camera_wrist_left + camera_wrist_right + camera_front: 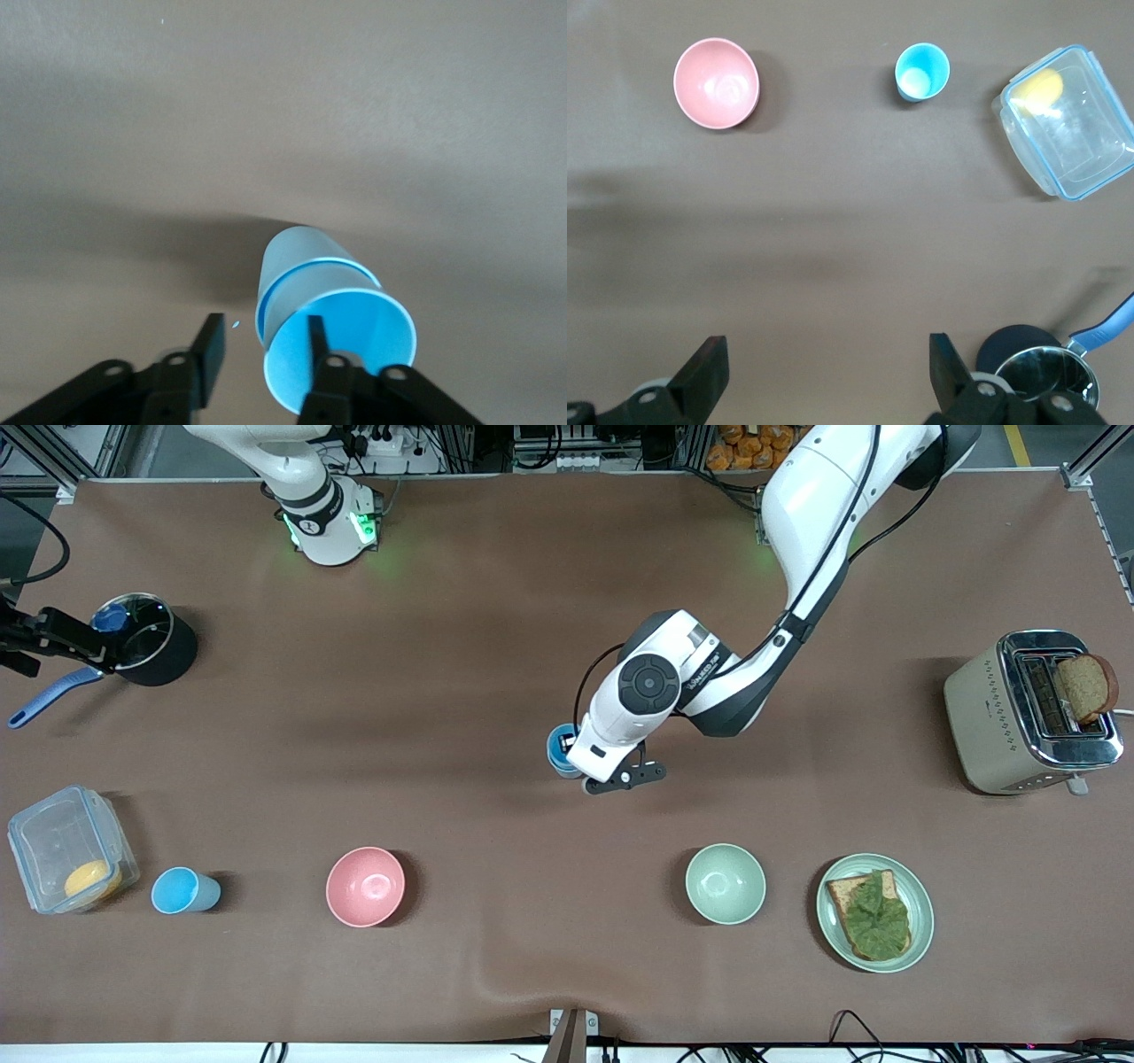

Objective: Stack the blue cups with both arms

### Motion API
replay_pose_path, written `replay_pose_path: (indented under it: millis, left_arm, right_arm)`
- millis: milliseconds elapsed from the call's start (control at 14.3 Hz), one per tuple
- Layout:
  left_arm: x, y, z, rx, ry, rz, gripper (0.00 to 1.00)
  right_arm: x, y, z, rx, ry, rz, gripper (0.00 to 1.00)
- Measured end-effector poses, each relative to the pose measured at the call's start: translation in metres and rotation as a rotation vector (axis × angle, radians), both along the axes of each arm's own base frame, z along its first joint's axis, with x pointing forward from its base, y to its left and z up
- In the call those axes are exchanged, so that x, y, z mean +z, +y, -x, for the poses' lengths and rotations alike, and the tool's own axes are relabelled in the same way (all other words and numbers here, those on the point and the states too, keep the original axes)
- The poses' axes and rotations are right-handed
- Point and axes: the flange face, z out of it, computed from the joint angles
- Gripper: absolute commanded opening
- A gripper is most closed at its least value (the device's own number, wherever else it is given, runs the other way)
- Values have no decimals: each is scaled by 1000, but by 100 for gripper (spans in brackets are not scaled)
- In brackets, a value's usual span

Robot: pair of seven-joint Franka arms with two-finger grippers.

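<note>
Front view: the left hand (580, 766) is shown at the middle of the worktop (496, 646), at two nested blue cups (562, 749). In the left wrist view, one finger (312, 341) is seen inside the rim of the stacked cups (332, 328), the other outside, spread apart and not pressing the wall. A third blue cup (183, 890) is seen standing between the lidded container (71, 849) and the pink bowl (365, 886). The right hand (824, 372), spread wide and empty, is held near the black pot (146, 639).
</note>
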Motion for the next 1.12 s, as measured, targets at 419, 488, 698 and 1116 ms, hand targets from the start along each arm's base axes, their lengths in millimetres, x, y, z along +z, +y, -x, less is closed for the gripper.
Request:
replay_pose_path:
  millis: [419, 488, 698, 1116]
  left_arm:
    - [77, 35, -32, 18, -165, -14, 100]
    - [93, 51, -41, 25, -191, -22, 100]
    - [142, 104, -54, -49, -199, -83, 100]
    - [254, 196, -27, -235, -150, -221, 100]
  right_arm:
    - [9, 13, 2, 24, 4, 0, 100]
    - [9, 13, 2, 24, 4, 0, 100]
    - [9, 13, 2, 24, 5, 0, 100]
    - [9, 13, 2, 25, 7, 0, 100]
